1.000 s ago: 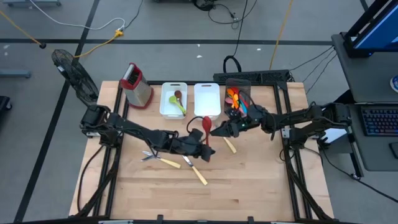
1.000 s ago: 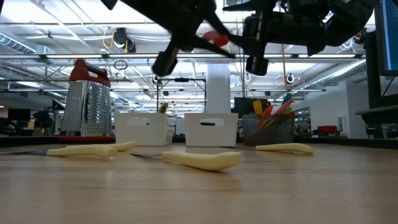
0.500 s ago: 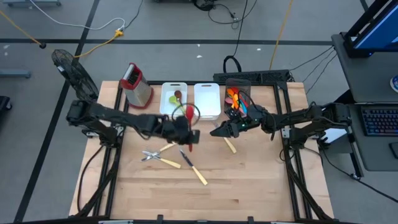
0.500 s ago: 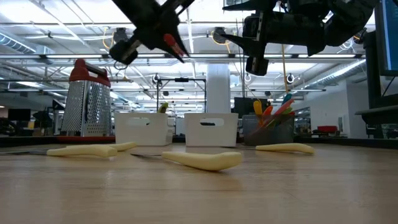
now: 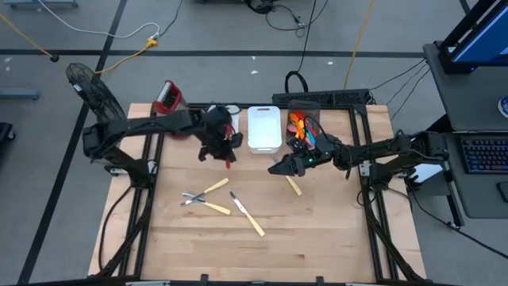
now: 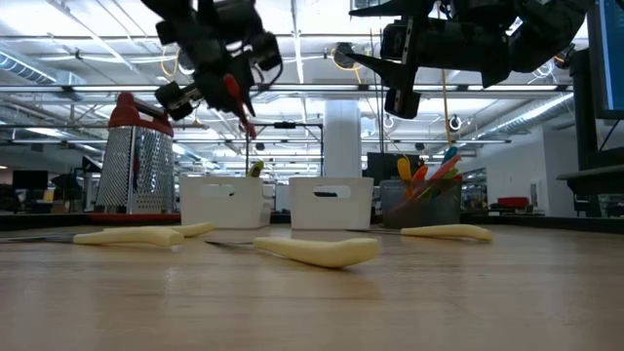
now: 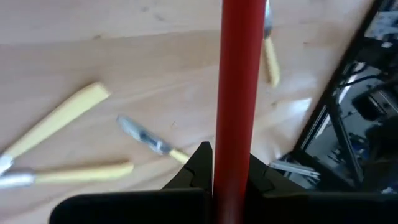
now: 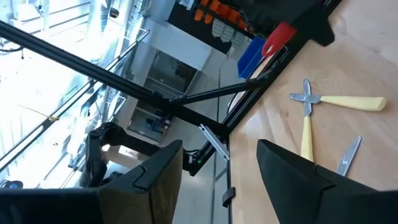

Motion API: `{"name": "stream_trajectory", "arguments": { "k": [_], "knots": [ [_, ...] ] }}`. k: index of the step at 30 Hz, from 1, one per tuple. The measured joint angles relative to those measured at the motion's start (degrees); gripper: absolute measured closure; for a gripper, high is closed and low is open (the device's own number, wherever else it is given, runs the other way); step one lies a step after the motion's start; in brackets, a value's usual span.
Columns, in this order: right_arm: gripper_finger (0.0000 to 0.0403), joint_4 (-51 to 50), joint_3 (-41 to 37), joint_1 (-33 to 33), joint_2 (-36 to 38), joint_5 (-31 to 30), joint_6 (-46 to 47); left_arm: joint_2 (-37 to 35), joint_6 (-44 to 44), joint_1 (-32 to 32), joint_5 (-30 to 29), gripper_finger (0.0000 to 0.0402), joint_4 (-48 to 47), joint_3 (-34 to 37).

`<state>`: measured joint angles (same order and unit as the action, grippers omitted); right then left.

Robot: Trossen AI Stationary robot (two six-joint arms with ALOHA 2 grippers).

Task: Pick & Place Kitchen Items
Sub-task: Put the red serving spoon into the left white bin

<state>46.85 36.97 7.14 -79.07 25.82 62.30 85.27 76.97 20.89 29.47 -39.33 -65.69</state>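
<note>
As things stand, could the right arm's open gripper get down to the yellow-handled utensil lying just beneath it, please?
Probably yes: the right gripper hangs open above the table, the yellow-handled utensil lies alone beside it, and the left gripper is over by the bins.

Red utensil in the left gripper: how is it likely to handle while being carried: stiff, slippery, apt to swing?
The red utensil probably stays stiff: its handle runs dead straight in the left wrist view. It may be a bit slippery, since the handle looks smooth. The left gripper is shut on the handle alone, so the free length could pivot.
</note>
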Motion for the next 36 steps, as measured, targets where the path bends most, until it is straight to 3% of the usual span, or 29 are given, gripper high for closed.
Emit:
{"name": "stream_trajectory", "arguments": {
  "k": [3,11,24,36],
  "knots": [
    [0.0202,0.01,0.0,0.0,0.0,0.0,-0.07,0.66,-0.19,3.82,4.89,0.038,-1.94,0.02],
    [0.0203,0.02,0.0,0.0,0.0,0.0,-0.39,3.8,0.91,9.84,11.15,0.038,-4.45,0.02],
    [0.0203,0.01,0.0,0.0,0.0,0.0,-1.73,10.93,3.13,15.82,13.63,0.038,-0.83,0.02],
    [0.0202,-0.01,0.0,0.0,0.0,0.02,-1.73,11.22,4.07,18.46,15.55,0.0373,0.66,0.02]
  ]
}}
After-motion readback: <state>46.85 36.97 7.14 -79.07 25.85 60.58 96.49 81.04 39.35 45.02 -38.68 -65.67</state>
